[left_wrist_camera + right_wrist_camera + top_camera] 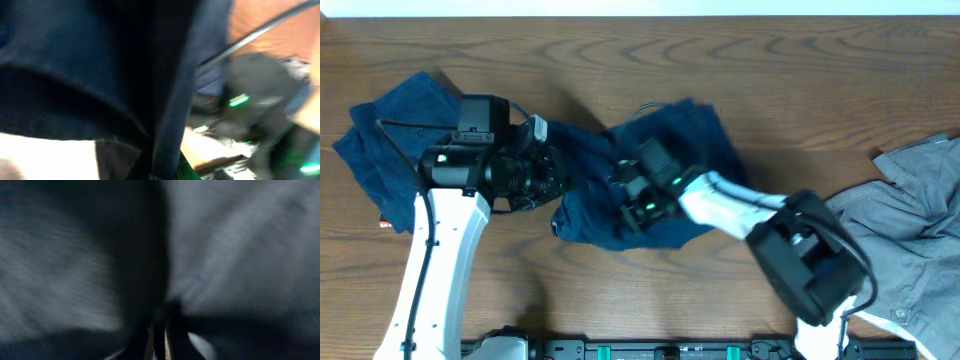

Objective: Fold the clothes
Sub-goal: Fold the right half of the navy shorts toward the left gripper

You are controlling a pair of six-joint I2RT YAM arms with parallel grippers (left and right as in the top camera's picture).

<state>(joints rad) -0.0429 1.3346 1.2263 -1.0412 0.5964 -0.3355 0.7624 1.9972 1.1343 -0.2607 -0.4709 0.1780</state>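
We see the left gripper (552, 172) at the edge of the navy garment (695, 140), the right gripper (623, 197) down on the cloth, both wrist views blurred, so we cannot tell either claw's grip.

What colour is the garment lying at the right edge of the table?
The garment is plain grey, best seen in the overhead view.

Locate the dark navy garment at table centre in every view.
Overhead: navy garment at table centre, under both wrists.
Left wrist: fills the left and middle, blurred.
Right wrist: fills the frame, blurred.
Shared landmark: green light on the right arm, seen in overhead and left wrist only.
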